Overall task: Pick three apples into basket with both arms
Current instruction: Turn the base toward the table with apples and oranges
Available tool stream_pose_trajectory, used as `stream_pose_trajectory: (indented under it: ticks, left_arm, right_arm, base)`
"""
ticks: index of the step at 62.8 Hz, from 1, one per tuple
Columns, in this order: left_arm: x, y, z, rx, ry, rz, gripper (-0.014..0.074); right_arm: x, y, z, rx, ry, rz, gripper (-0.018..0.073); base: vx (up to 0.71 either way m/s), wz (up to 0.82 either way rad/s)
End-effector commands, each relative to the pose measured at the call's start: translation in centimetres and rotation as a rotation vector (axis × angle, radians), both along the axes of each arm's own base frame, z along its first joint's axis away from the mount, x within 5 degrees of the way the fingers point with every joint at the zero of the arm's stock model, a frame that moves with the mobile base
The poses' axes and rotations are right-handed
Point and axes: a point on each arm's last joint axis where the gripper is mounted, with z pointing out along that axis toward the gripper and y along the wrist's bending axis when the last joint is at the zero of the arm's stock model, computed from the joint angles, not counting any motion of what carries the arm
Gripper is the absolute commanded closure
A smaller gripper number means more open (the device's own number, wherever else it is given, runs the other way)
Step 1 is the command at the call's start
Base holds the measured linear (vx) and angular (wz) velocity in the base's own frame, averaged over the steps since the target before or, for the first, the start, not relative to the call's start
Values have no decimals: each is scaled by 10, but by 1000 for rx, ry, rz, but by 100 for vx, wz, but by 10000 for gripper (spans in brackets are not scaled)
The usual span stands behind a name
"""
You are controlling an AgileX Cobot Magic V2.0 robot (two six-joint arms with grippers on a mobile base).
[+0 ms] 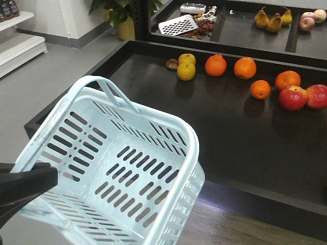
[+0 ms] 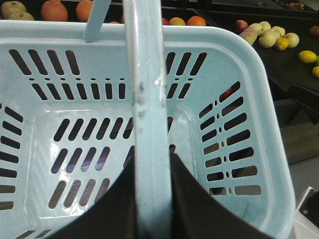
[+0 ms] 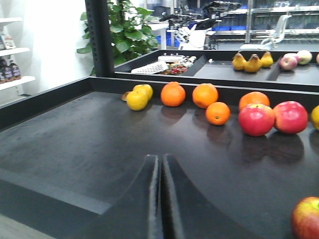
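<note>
The pale blue basket (image 1: 180, 133) hangs tilted and empty over the front left edge of the black shelf. My left gripper (image 2: 152, 199) is shut on one of its loop handles (image 2: 145, 89); its black body shows at the lower left of the front view (image 1: 25, 186). Two dark red apples (image 1: 293, 98) (image 1: 317, 95) lie side by side at the shelf's right. The right wrist view shows them too (image 3: 256, 119) (image 3: 290, 116), plus a third apple (image 3: 306, 219) nearer at the lower right. My right gripper (image 3: 160, 162) is shut on nothing, low over the shelf, left of the apples.
Oranges (image 1: 245, 68) (image 1: 260, 89) and two lemons (image 1: 186, 70) lie along the shelf's back wall. Bins behind hold pears (image 1: 274, 22), pink apples (image 1: 307, 23) and a white slotted tray (image 1: 178, 25). A potted plant (image 1: 122, 15) and white shelving (image 1: 18, 43) stand at the left.
</note>
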Motion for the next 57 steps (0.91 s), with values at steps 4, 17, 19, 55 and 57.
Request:
stream_pose_trajectory:
  ticks: [4, 17, 19, 55, 57]
  left_arm:
    - [2, 1, 16, -91, -53, 43, 603]
    - [2, 1, 16, -91, -53, 43, 603]
    - [2, 1, 16, -91, -53, 43, 603]
    - [2, 1, 16, -91, -53, 43, 603]
    - [2, 1, 16, -91, -53, 43, 603]
  right_arm:
    - [0, 1, 3, -8, -76, 9, 564]
    - [0, 1, 3, -8, -76, 9, 564]
    - [0, 1, 3, -8, -76, 9, 564]
    - [0, 1, 3, -8, -76, 9, 564]
    - [0, 1, 3, -8, -76, 9, 564]
  base:
    - [7, -14]
    - [8, -11]
    - [9, -10]
    - [11, -17]
    - [10, -29]
